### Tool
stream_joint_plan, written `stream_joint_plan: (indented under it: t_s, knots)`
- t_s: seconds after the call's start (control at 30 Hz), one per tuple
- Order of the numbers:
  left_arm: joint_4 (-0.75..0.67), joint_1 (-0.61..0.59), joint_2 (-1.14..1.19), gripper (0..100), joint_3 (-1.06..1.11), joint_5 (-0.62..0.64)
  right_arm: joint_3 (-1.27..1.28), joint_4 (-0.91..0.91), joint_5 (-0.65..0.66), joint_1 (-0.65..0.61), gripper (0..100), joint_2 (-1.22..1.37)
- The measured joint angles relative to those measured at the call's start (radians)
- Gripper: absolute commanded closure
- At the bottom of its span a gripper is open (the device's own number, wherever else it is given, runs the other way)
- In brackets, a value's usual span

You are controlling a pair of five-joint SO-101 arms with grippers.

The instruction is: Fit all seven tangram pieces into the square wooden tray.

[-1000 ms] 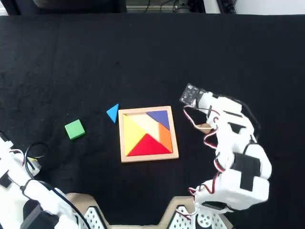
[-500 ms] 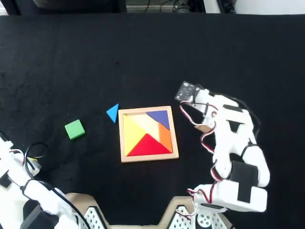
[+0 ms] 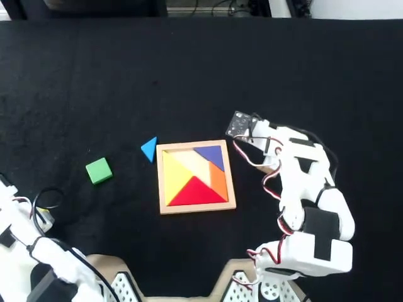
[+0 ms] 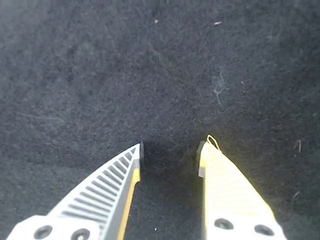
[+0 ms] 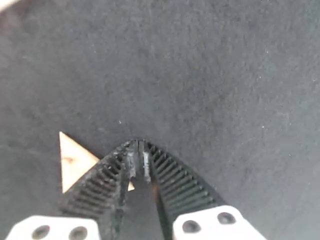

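Tray (image 3: 160,182): middle of the high view, flat on the black cloth (image 3: 189,75); holds the yellow piece (image 3: 175,176), red piece (image 3: 196,192), orange piece (image 3: 218,179) and dark blue piece (image 3: 211,155), with a pale gap (image 3: 196,165) between them.
Green square (image 3: 99,170): loose, well left of the tray.
Blue triangle (image 3: 149,150): loose, just off the tray's upper left corner.
Pale triangle (image 5: 74,159): loose on the cloth, partly under the right gripper's fingers.
Right gripper (image 5: 139,149): pressed together, seemingly pinching nothing.
Left gripper (image 4: 170,152): spread over bare cloth.
Progress: probably four of seven seated, three to place.
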Motion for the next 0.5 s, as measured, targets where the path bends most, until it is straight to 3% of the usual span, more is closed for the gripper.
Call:
stream_joint_plan:
  t_s: [0.2, 0.5]
  knots:
    - [0.000, 0.000, 0.000, 80, 0.000, 0.000, -0.002, 0.011, 0.046, 0.037, 98.8, 0.000]
    - [0.000, 0.000, 0.000, 80, 0.000, 0.000, -0.009, 0.255, 0.112, 0.049, 98.8, -0.089]
